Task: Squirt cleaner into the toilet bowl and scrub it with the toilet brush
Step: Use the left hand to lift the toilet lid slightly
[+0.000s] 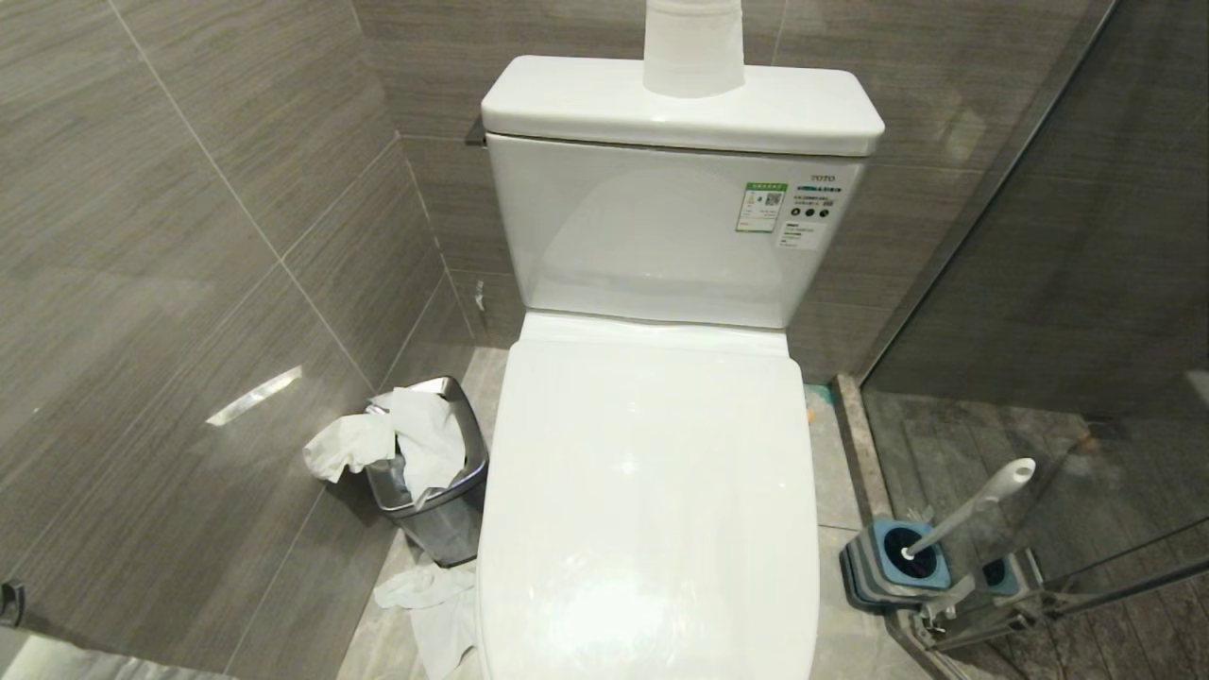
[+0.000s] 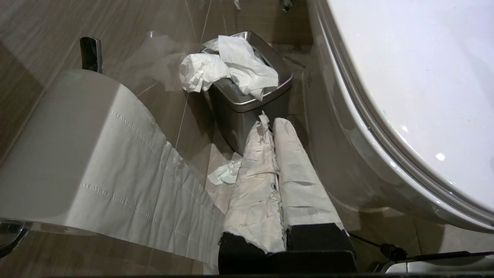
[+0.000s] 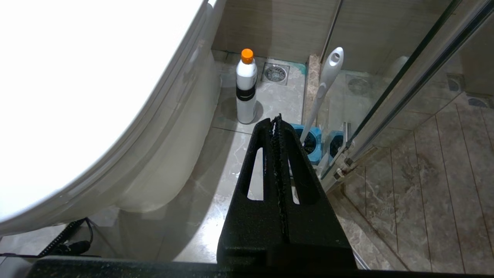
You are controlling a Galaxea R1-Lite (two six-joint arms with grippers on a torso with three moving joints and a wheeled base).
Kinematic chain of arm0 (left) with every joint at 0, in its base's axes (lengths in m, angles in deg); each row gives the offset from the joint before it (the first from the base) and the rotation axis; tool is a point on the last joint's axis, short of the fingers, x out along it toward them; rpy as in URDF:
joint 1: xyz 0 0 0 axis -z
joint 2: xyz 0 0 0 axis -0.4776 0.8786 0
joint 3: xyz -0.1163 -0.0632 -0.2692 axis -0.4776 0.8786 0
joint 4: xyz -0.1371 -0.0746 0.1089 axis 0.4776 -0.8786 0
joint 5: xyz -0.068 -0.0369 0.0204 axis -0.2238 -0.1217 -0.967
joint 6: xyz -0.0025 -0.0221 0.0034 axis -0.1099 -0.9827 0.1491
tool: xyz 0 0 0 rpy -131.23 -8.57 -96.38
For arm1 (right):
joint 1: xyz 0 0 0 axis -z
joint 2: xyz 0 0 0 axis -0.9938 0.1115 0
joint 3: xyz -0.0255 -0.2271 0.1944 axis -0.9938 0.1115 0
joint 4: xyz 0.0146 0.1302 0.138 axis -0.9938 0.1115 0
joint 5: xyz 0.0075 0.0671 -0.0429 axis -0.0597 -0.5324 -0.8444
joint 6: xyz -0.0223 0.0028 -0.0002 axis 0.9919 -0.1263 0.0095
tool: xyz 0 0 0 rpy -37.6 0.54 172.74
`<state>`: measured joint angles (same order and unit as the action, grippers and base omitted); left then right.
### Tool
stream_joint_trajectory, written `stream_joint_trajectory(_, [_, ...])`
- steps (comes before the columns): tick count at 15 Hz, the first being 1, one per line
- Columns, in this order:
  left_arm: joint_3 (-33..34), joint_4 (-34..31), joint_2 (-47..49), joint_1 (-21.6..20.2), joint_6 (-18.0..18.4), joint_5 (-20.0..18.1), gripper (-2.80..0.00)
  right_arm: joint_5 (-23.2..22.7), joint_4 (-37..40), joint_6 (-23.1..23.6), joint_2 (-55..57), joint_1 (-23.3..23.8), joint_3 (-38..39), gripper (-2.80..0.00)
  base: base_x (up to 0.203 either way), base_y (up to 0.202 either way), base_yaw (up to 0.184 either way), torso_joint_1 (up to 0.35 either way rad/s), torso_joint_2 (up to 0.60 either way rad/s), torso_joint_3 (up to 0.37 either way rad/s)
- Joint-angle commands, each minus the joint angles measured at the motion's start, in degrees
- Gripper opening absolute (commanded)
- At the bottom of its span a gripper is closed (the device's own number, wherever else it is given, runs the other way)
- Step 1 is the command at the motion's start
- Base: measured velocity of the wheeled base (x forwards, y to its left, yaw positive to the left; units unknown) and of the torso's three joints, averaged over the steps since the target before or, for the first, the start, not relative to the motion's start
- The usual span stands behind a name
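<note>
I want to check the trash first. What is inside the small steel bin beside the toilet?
Crumpled white tissue paper fills the steel bin and spills over its rim; more pieces lie on the floor. Anything beneath the paper is covered and cannot be seen.

Toilet bowl: white, lid down, basin hidden. Toilet brush: white handle tilted, head hidden in blue-grey holder, floor right of bowl. Cleaner liquid: white bottle, floor right of bowl.

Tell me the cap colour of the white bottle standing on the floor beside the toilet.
Orange: the white plastic bottle has an orange cap, best seen in the right wrist view.
</note>
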<state>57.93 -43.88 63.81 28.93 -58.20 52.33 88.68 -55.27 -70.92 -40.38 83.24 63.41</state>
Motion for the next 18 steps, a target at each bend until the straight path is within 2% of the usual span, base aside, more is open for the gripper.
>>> stream_joint_trajectory(1, [0.0, 0.0, 0.1, 0.0, 0.0, 0.0, -2.8, 0.0, 0.0, 0.0, 0.0, 0.0, 0.0, -2.8, 0.0, 0.0, 0.0, 0.0, 0.0, 0.0])
stream_joint_trajectory(7, [-0.2, -0.7, 0.1, 0.0, -0.2, 0.4, -2.8, 0.0, 0.0, -0.1, 0.0, 0.0, 0.0, -2.8, 0.0, 0.0, 0.0, 0.0, 0.0, 0.0])
stream_joint_trajectory(13, [-0.7, -0.8, 0.1, 0.0, 4.1, -0.2, -2.8, 1.3, 0.0, -2.6, 0.0, 0.0, -0.1, -2.8, 0.0, 0.0, 0.0, 0.0, 0.0, 0.0])
stream_joint_trajectory(16, [-5.5, -3.4, 0.7, 0.0, 5.4, -0.7, -2.8, 1.3, -0.1, -2.7, 0.0, 0.0, -0.1, -2.8, 0.0, 0.0, 0.0, 0.0, 0.0, 0.0])
stream_joint_trajectory(18, [-12.2, -9.0, 2.3, 0.0, 5.7, -1.4, -2.8, 1.3, -0.1, -2.8, 0.0, 0.0, -0.1, -2.8, 0.0, 0.0, 0.0, 0.0, 0.0, 0.0])
